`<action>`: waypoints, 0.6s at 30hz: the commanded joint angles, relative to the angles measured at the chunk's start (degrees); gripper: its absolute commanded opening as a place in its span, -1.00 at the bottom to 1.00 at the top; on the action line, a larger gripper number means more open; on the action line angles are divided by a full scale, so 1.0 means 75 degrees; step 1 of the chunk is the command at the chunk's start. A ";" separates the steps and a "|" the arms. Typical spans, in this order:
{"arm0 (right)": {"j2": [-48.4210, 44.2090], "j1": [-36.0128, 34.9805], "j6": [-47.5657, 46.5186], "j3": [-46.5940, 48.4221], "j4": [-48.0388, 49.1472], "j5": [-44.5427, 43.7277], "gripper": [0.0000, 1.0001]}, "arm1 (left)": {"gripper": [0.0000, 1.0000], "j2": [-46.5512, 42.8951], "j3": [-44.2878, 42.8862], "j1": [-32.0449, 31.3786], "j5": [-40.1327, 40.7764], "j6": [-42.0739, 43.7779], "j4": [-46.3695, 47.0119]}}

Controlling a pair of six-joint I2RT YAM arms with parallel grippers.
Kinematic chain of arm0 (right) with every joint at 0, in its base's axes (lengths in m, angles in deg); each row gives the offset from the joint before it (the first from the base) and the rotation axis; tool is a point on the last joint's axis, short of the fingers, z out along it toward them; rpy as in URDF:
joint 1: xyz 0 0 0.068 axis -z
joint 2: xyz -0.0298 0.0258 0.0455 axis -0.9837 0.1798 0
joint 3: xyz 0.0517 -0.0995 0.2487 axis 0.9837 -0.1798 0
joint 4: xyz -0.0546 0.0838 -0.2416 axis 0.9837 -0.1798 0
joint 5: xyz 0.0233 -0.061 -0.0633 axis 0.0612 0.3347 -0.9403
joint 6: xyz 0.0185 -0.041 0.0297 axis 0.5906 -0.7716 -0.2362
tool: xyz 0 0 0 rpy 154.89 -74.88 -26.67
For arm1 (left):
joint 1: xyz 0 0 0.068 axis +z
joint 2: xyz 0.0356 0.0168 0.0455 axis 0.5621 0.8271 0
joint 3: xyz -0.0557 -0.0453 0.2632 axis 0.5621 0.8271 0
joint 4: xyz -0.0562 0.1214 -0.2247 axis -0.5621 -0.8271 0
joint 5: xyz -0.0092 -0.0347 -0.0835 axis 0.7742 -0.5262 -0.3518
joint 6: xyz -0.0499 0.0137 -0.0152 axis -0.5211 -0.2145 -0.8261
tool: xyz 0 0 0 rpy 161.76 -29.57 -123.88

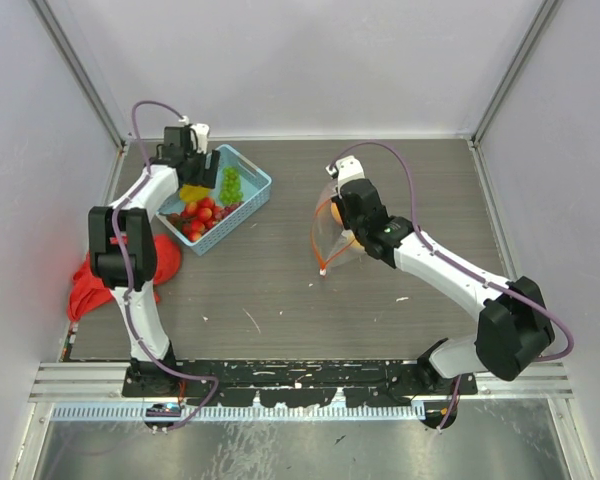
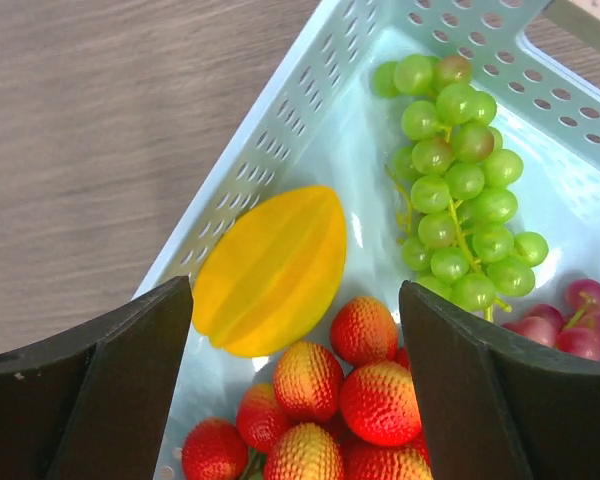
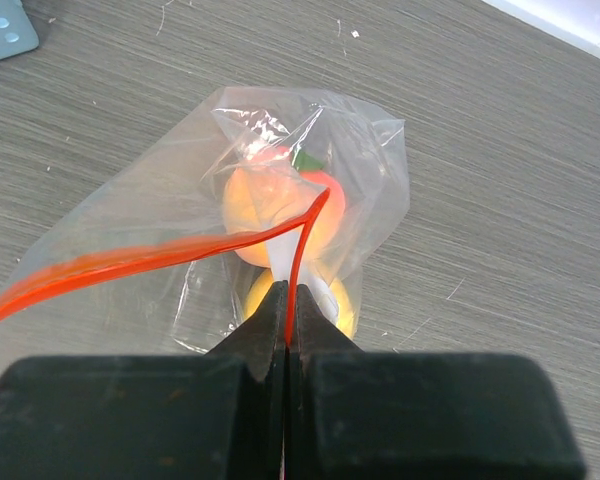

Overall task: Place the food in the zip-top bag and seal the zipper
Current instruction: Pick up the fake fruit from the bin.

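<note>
My left gripper (image 2: 295, 400) is open and empty, hovering just above the light-blue basket (image 2: 280, 130), with several red strawberries (image 2: 375, 395) between its fingers. A yellow ridged fruit (image 2: 270, 270) and green grapes (image 2: 460, 190) lie in the same basket. In the top view this gripper (image 1: 202, 152) is over the basket's far end (image 1: 248, 165). My right gripper (image 3: 288, 300) is shut on the red-orange zipper strip (image 3: 130, 262) of the clear bag (image 3: 170, 195), holding its mouth up. An orange-pink peach (image 3: 255, 210) and a yellow fruit (image 3: 342, 305) sit inside the bag (image 1: 330, 240).
Purple grapes (image 2: 580, 320) lie at the basket's right side. A red cloth (image 1: 100, 280) is bunched at the table's left edge beside the left arm. A basket corner (image 3: 5, 30) shows far left of the bag. Walls enclose the table on three sides.
</note>
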 commanded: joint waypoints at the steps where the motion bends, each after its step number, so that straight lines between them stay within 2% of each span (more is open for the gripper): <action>1: -0.0064 0.0041 -0.0069 0.0215 0.0268 -0.0016 -0.99 | 0.68 0.0511 -0.0736 -0.0147 0.0728 0.1236 -0.0790; 18: -0.0039 0.0051 -0.0072 0.0252 0.0298 0.0083 -0.99 | 0.47 0.1883 -0.1655 -0.0188 0.1102 0.1508 -0.1851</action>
